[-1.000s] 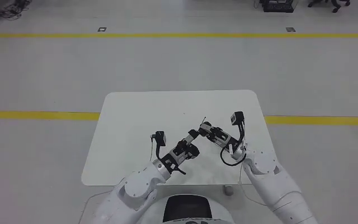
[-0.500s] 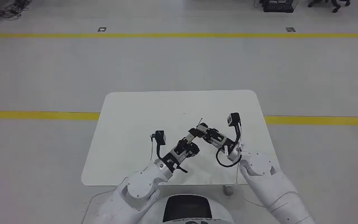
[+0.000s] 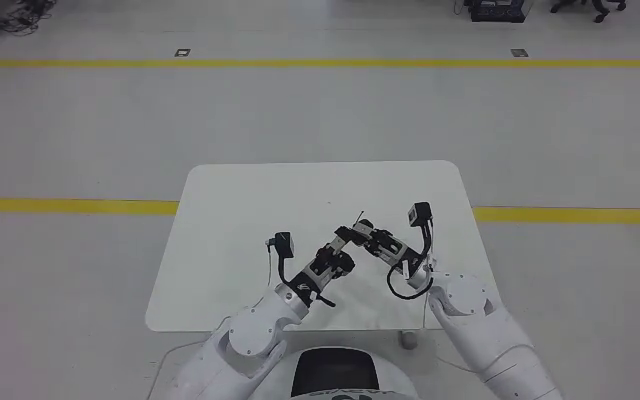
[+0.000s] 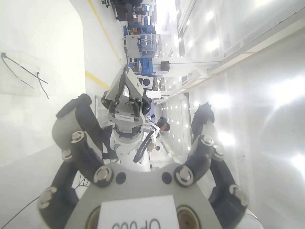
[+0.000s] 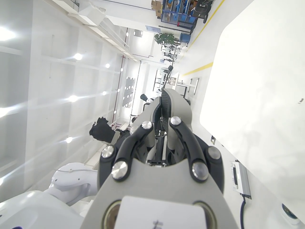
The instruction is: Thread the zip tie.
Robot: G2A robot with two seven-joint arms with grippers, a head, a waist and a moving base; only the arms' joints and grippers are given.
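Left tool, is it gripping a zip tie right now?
No, the left tool stands wide open with nothing held in it.

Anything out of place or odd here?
Nothing damaged or spilled. Right tool is shut on a zip tie; left tool is open and empty. Spare ties lie crossed on the table.

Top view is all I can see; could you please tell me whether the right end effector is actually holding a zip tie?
Observer: Yes, the right end effector is shut on a black zip tie, whose tip pokes out beyond it.
Operator: Thanks. Is the left end effector open?
Observer: The left end effector is open and holds nothing.
Operator: Any spare ties?
Observer: Several loose zip ties lie on the table.
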